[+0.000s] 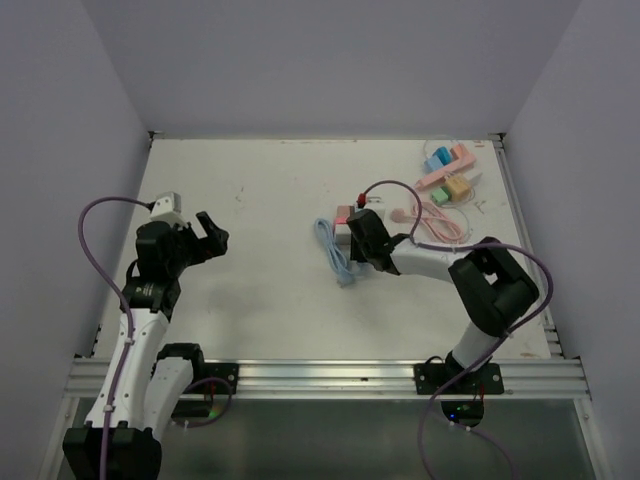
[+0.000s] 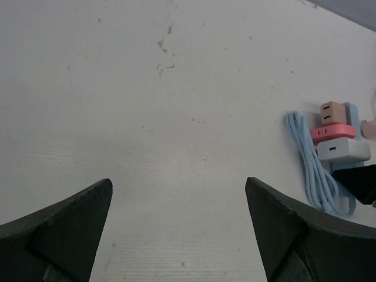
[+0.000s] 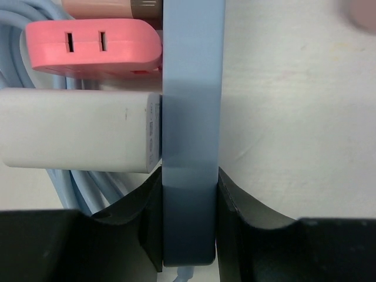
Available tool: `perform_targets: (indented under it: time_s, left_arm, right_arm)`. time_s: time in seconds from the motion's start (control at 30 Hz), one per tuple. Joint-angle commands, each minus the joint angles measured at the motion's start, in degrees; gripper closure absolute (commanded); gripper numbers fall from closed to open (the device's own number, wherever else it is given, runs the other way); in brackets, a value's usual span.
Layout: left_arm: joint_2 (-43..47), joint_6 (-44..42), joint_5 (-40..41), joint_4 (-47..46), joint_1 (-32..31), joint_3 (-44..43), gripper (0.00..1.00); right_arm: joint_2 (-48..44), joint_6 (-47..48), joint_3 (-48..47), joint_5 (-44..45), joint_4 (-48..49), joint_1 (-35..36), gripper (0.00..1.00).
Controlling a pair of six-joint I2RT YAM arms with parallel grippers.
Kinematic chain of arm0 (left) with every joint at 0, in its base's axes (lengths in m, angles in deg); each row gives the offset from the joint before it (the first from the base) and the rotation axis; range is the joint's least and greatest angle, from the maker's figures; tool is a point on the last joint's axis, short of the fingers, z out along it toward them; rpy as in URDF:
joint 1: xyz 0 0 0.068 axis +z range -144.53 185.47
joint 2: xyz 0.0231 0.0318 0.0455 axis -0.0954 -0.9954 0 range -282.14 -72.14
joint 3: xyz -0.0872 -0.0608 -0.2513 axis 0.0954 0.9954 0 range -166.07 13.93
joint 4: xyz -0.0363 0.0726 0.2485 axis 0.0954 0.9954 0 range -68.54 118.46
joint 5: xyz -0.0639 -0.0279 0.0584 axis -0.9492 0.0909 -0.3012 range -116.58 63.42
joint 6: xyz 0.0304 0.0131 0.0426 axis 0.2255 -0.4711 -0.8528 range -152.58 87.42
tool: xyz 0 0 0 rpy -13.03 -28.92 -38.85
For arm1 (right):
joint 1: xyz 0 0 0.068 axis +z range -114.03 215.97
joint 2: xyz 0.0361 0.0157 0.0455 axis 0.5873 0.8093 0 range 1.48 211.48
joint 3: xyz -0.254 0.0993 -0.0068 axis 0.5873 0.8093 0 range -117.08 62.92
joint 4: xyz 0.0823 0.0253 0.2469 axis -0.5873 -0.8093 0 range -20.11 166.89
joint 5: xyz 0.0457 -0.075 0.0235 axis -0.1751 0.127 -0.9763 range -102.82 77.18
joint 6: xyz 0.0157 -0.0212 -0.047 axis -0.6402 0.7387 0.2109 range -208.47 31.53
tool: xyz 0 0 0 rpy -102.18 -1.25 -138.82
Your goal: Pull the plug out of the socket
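On my right wrist feed, the right gripper (image 3: 189,200) is pinching the near end of the blue socket strip (image 3: 192,88), with one dark finger against each long side at the bottom centre of the frame. Three plugs stick out of the strip's left face. A white plug (image 3: 76,129) sits closest to the fingers, a pink plug (image 3: 94,50) is above it, and a tan plug (image 3: 111,7) is cut off by the top edge. The light blue cable (image 3: 76,188) lies behind them, mostly hidden.

Overhead, the strip is right of centre on the white table (image 1: 270,200). The gripper covers most of it there, and I can only make out bits of pink and white.

The left gripper (image 1: 210,238) is at the left of the frame, fingers spread wide, well apart from the strip. A cluster of coloured adapters (image 1: 448,180) at the upper right is too small to sort out.
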Motion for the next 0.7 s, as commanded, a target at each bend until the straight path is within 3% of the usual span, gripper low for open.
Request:
perform_targets:
  time_s: [0.0, 0.17, 0.37, 0.67]
  left_arm:
    - [-1.3, -0.7, -5.3, -3.2, 0.4, 0.9, 0.01]
    - [0.0, 1.6, -8.9, -2.4, 0.1, 1.4, 0.01]
    - [3.0, 8.1, -13.3, -1.3, -1.1, 0.9, 0.03]
    - [1.3, 21.3, -7.6, -10.0, -17.0, 4.3, 0.04]
  right_arm:
    - [-6.1, 6.2, 4.3, -3.9, 4.6, 6.0, 1.0]
    - [-11.7, 9.2, 8.7, -4.0, 6.7, 14.0, 1.0]
    - [-14.6, 8.5, 15.4, -4.5, 12.1, 18.4, 1.0]
    - [-16.8, 6.1, 21.1, -7.9, 22.5, 19.9, 1.0]
